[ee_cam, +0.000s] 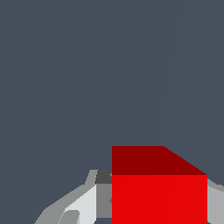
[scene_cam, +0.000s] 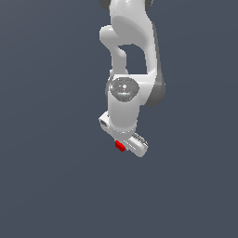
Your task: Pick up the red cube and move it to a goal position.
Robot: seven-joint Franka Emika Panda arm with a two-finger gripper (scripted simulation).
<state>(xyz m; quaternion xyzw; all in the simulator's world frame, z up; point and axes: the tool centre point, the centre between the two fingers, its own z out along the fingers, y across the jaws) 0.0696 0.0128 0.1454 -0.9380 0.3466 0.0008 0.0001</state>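
A plain slate-grey backdrop is surrounding everything. Your white fingers are pinching the tiny matte bright red cube between them; it is looking light and rigid, so keep gripping its flat opposite faces.

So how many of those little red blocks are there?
1. The red cube sits at the gripper, between its fingers in the wrist view. None other shows, though the arm could hide some.

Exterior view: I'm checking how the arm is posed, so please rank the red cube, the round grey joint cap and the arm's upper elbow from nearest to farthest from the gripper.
1. red cube: at the gripper itself.
2. round grey joint cap: above the gripper, mid-arm.
3. upper elbow: at the picture's top, farthest.
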